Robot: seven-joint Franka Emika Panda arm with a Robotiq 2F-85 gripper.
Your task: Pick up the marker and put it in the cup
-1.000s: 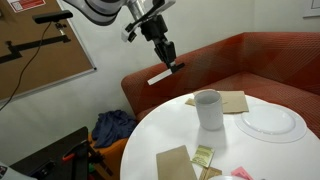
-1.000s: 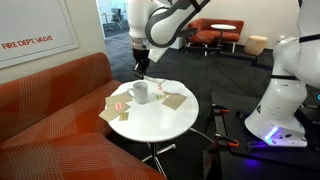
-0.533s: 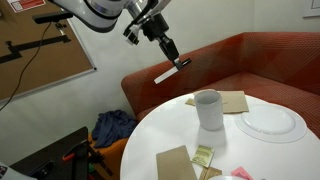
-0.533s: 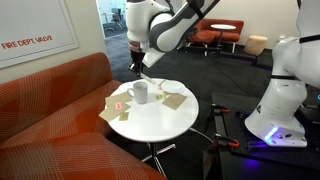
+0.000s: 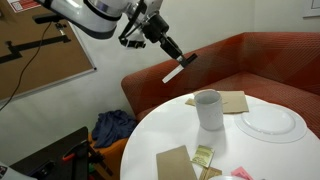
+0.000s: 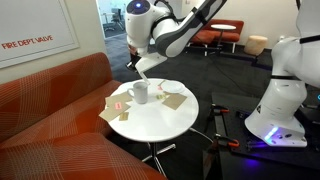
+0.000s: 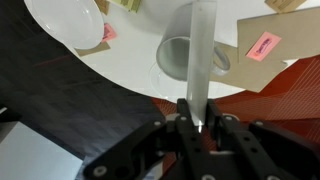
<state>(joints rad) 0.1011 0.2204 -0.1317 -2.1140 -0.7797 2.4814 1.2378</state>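
Observation:
My gripper [image 5: 183,56] is shut on the marker [image 5: 175,70], a slim white stick held tilted in the air above and beside the round white table [image 5: 165,125]. In the wrist view the marker [image 7: 199,50] runs out from between my jaws [image 7: 198,116], with the white cup [image 7: 183,55] below it. The cup [image 5: 209,109] stands upright on the table, lower than the marker and apart from it. The cup [image 6: 140,93] and my gripper [image 6: 137,63] also show in an exterior view.
A flat white plate [image 5: 268,122] lies near the cup. Brown paper napkins [image 5: 230,101], small packets [image 5: 204,157] and a pink card [image 7: 263,46] lie on the table. A red sofa [image 5: 250,60] curves behind it. A blue bag [image 5: 112,127] lies on a seat beside the table.
My gripper has risen and swung toward the table with the marker, which now tilts more steeply. The cup has not moved.

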